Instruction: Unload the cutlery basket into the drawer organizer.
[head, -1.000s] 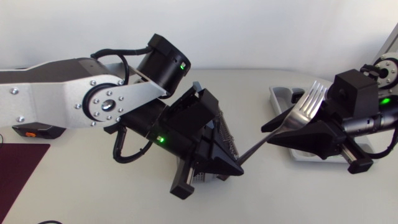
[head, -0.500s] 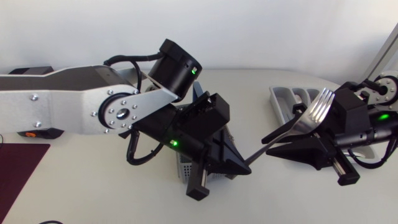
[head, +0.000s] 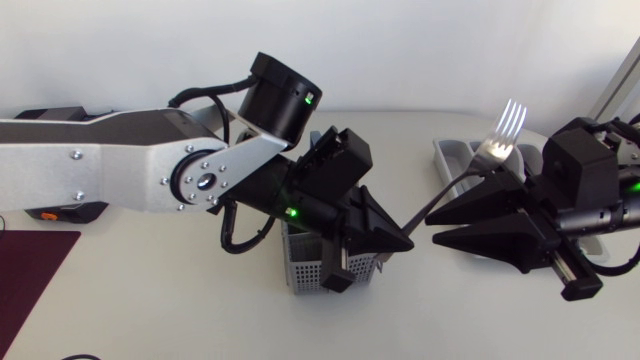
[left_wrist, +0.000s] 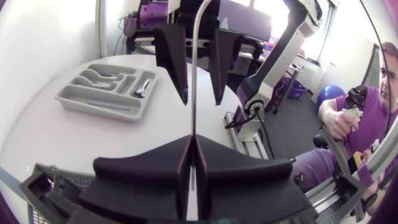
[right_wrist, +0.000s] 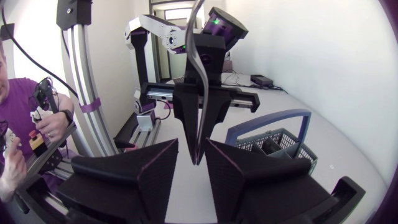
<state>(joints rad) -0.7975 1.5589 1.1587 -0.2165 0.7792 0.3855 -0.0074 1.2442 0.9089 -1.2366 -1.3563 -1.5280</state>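
Steel-bright, the fork (head: 497, 148) is held aloft between the cutlery basket (head: 303, 272) and the far-right drawer organizer (head: 449, 152), its handle end clamped by the left gripper (head: 402, 241) with the right gripper (head: 432, 230) parted loosely around it, so a drop is risked if it is released before that closes.

desk (head: 150, 310): white top
middle: grey perforated cutlery basket (head: 305, 268), upright
far right: grey drawer organizer (head: 447, 155)
near left: maroon mat (head: 30, 280)
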